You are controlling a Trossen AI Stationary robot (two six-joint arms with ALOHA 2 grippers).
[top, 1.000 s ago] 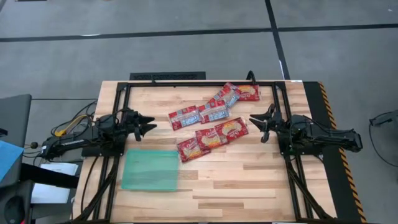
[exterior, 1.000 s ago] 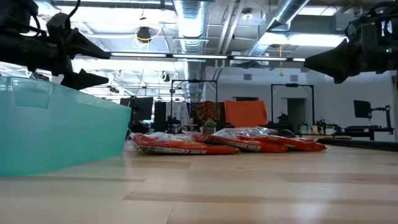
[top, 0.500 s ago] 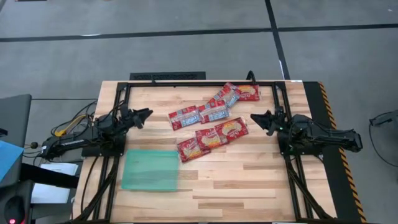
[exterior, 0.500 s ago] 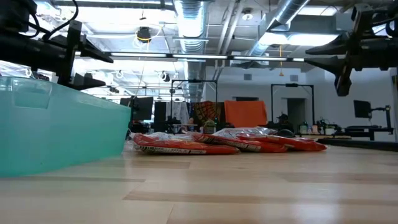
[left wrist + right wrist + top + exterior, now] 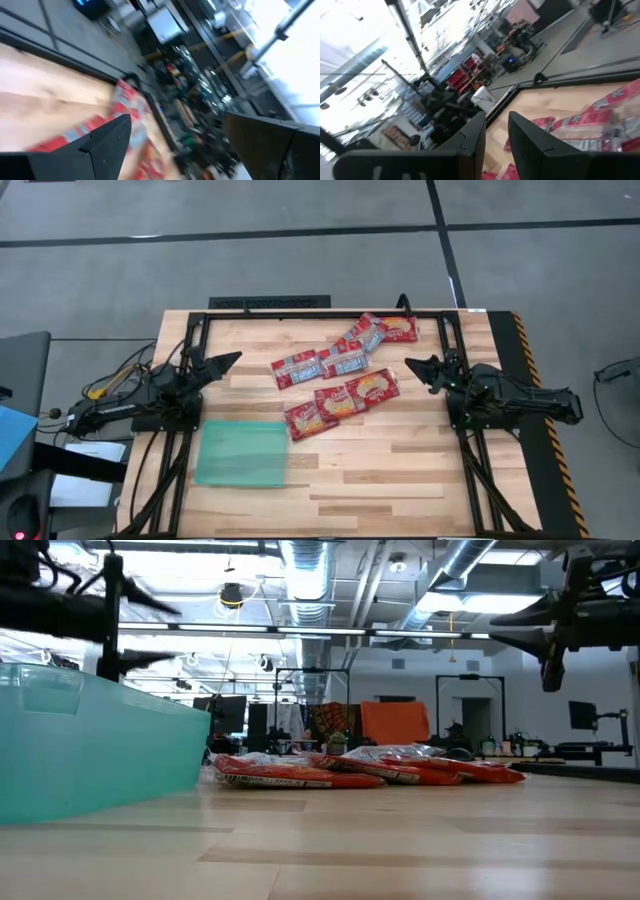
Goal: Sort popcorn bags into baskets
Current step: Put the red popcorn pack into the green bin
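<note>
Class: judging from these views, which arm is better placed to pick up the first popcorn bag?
Probably the right: the right gripper hovers beside the nearest popcorn bag, jaws narrowly open. The left gripper, open wide, sits farther from the pile.

Flat red foil popcorn bags (image 5: 340,375) with yellowish-tan printed pictures; several show a silver-blue face with red borders (image 5: 296,367). Shallow translucent teal-green plastic rectangular basket (image 5: 241,452), plain and unpatterned; the same teal in the low view (image 5: 95,750). Pale wooden plank tabletop (image 5: 390,465) in light tan strips with darker seams. Black metal frame rails (image 5: 300,313). Yellow-and-black striped edging (image 5: 538,395) along the table's side. Grey floor (image 5: 250,240) crossed by dark lines.
</note>
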